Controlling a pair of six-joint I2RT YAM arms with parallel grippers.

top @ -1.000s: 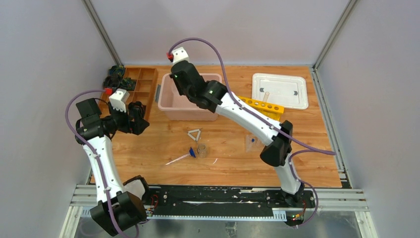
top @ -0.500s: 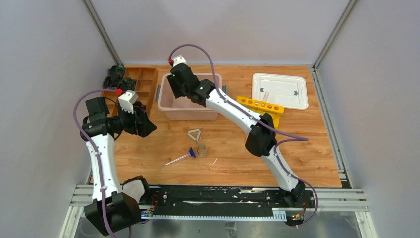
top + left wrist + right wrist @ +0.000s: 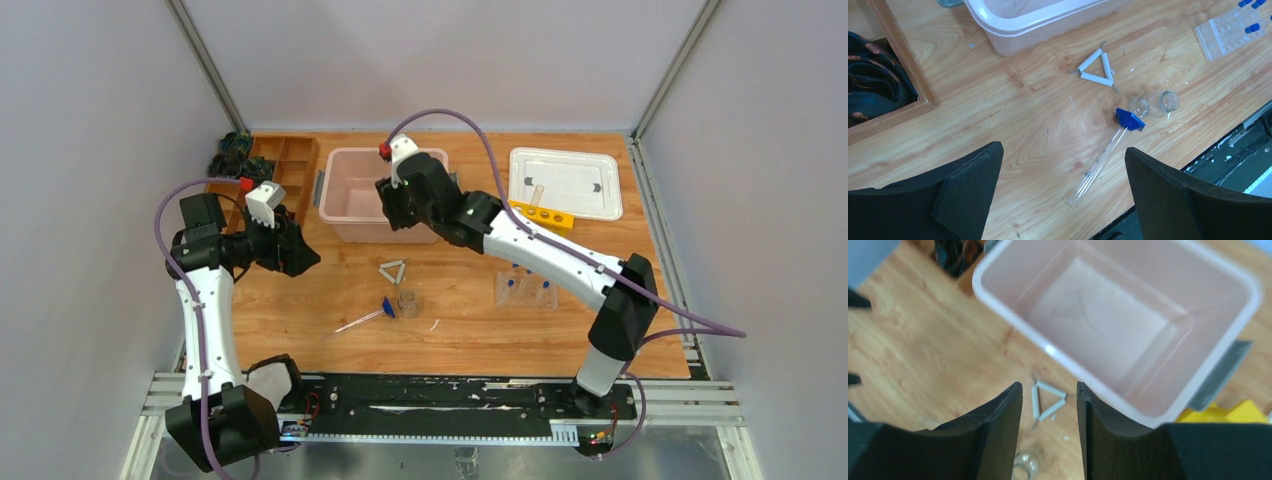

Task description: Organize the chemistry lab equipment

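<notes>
Spread to full width at the left gripper [image 3: 1062,149], with nothing pinched and nothing touched; hanging above the wooden table [image 3: 1013,115], beside the brown wooden compartment tray [image 3: 285,170]. Ahead of it, flat on the wood: clear glass tube [image 3: 1098,165] with a blue piece [image 3: 1129,120] at its far end, just beside the tiny beaker [image 3: 1154,104]; pale triangle [image 3: 1096,67] a little beyond, apart from both. Partly parted at the right gripper [image 3: 1049,390], likewise gripping nothing, poised over the near rim of the pink bin [image 3: 1048,347], with the triangle framed between the fingers [image 3: 1003,430]. Further right: clear vial tray [image 3: 527,290] holding blue-capped vials [image 3: 1253,27], near the yellow holed rack [image 3: 545,215].
</notes>
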